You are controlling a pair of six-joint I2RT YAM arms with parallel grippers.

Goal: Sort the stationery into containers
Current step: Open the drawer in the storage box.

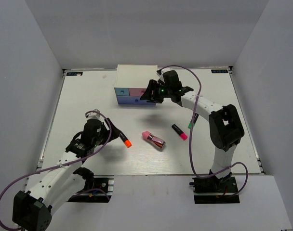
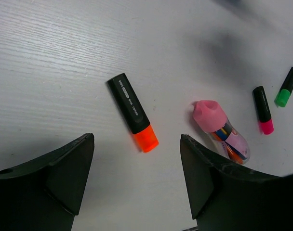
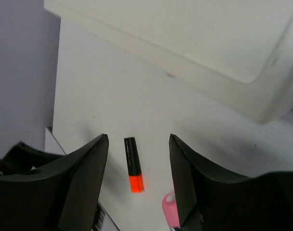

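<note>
Spread wide and empty, left claw [image 2: 137, 161] hovers over the short black orange-ended marker [image 2: 132, 110] lying on the white counter [image 2: 64, 57]. The pick is in hand, I judge: descend, close. Right claw [image 1: 150, 94], likewise parted, hangs by the small white cabinet's [image 1: 134, 74] coloured drawers [image 1: 128, 99].

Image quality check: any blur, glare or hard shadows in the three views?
Top external: even light, no glare, only soft shadows under both grippers. Left wrist: orange marker sharp, top-right corner a dark blur. Right wrist: cabinet top close and soft; marker beyond it crisper.
</note>
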